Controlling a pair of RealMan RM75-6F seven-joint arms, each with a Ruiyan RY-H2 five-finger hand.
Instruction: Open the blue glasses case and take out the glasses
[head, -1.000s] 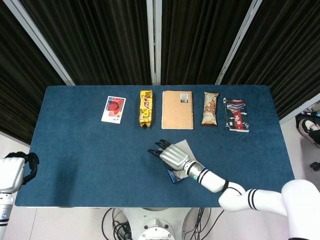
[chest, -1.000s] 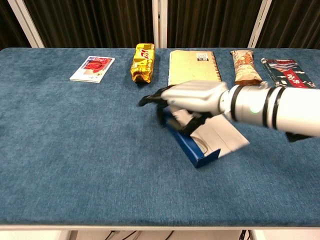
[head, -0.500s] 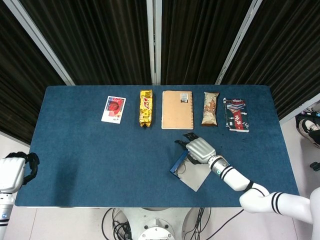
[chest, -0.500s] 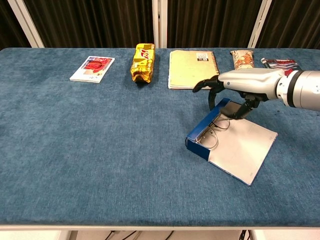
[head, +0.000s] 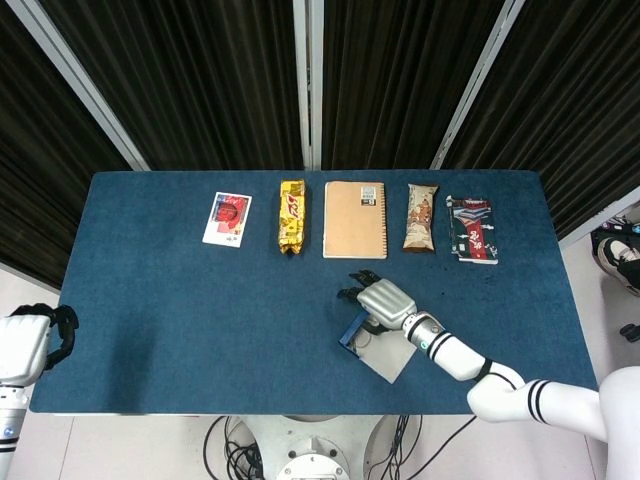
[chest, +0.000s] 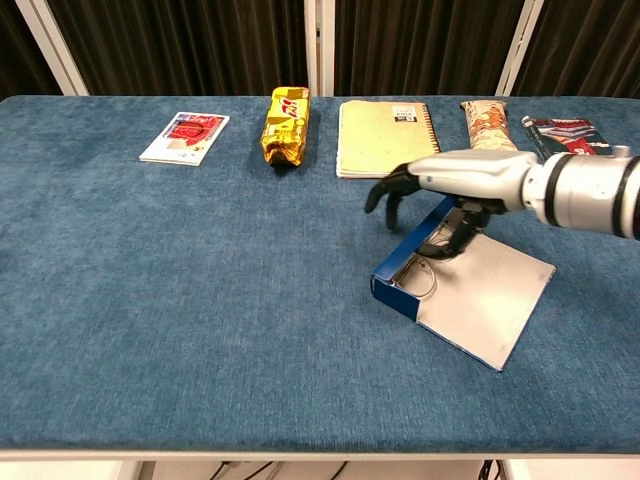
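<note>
The right hand (chest: 440, 195) hovers just above the opened blue glasses case (chest: 410, 270) — fingers curled down, grip on the glasses (chest: 425, 262) unclear — while the far-off left hand (head: 30, 340) sits curled, grasping nothing.

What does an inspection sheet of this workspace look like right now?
Surface: blue table, carpet-like cover.
Job's things: blue case open, grey lid flat on the table; glasses in the case.
Clutter: card, yellow snack, notebook, brown snack and red packet in a row along the far edge.
Robot hands: right robot hand over the case, fingers reaching in; whether it holds the glasses cannot be told. Left robot hand off the table's near left corner, fingers curled.
Cables: bundle under the table's near edge.
Surroundings: dark curtains, metal poles.
</note>
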